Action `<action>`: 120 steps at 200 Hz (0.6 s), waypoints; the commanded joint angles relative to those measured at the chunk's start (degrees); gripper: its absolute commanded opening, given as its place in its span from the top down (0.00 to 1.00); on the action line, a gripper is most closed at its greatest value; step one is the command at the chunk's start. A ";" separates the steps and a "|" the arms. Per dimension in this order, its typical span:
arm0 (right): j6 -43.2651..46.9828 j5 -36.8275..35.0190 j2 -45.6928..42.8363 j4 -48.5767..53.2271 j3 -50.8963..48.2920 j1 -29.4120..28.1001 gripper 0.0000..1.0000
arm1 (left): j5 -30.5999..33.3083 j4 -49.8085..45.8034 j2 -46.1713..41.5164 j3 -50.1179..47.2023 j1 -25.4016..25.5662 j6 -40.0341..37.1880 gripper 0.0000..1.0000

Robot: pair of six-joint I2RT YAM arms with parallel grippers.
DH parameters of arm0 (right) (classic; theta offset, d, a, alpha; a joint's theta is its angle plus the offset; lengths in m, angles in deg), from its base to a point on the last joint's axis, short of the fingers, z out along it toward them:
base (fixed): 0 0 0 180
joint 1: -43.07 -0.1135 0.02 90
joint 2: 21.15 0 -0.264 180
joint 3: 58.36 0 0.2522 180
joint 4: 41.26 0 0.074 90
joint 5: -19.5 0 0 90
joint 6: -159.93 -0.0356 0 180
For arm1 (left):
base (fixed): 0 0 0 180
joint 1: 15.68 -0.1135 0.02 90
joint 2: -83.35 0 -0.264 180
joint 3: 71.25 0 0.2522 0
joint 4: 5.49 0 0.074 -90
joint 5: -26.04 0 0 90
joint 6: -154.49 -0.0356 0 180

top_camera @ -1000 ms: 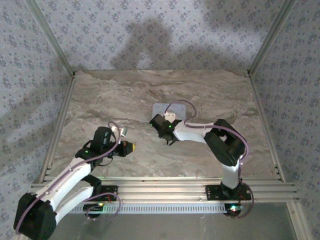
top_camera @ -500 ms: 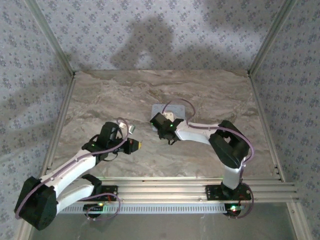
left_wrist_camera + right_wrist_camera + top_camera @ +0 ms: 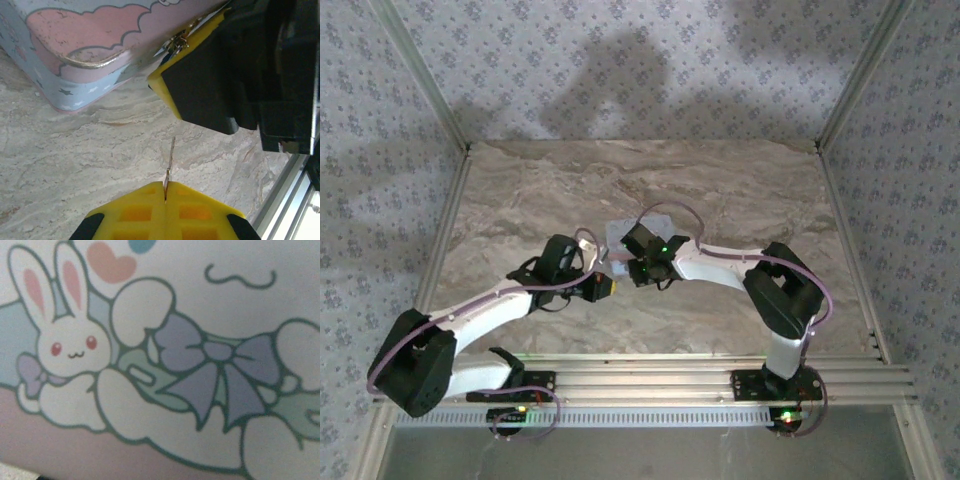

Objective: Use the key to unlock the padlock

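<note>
Left wrist view, nearest first: the left gripper (image 3: 166,186) has its yellow fingers clamped together on the key (image 3: 170,159). The key is a thin metal blade standing straight out from the fingertips, above the marbled table (image 3: 70,150).

Ahead of the key's tip and slightly to the right, not touching it, is a yellow-edged black finger (image 3: 200,85) of the right gripper (image 3: 642,266). This finger sits close by the edge of the tin (image 3: 75,35). Just beyond it, between the finger and the rim of the pink lid, a tiny metal piece glints; this is apparently the padlock (image 3: 178,42). It cannot be told whether the right gripper pinches the padlock or only rests beside it.

The right wrist camera looks closely down on the tin's lid, which shows a cartoon rabbit and a bow.

The padlock looks rigid, light and smooth, so it would likely swing or slip when the key pushes in. It is best held by the flat sides of its body, with the keyhole left free and facing the key. From the left gripper it lies straight ahead and a little to the right, farther off than the key's tip. The keyhole is too small to make out.
</note>
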 commanded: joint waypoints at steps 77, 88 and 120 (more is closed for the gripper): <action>-6.78 2.90 -4.29 -0.44 -4.20 0.15 0.91 | 2.73 6.85 6.23 3.71 0.09 -1.61 1.00; -8.09 2.11 -4.71 -0.64 -5.02 0.05 0.89 | 2.56 6.63 7.67 4.99 -0.07 -2.25 1.00; -11.21 -1.59 -6.29 0.11 -6.40 -0.87 0.69 | 2.20 5.37 9.94 7.78 -0.49 -3.64 1.00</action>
